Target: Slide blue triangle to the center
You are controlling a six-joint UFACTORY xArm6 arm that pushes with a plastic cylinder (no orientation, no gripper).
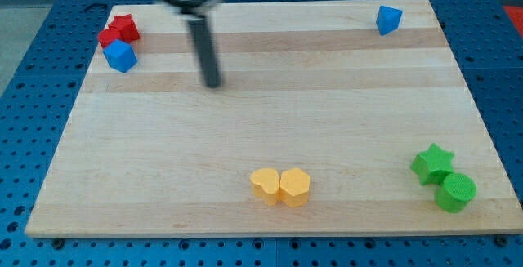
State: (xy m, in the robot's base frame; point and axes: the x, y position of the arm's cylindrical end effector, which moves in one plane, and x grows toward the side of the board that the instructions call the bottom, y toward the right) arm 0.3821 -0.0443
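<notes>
The blue triangle sits near the view's top right corner of the wooden board. My dark rod comes down from the view's top, and my tip rests on the board in the upper left area, far to the left of the blue triangle and a little below its level. My tip touches no block. The nearest block to it is a blue cube-like block to its left.
Two red blocks sit at the top left corner, touching the blue block. Two yellow blocks lie side by side at the bottom middle. A green star and a green cylinder sit at the bottom right.
</notes>
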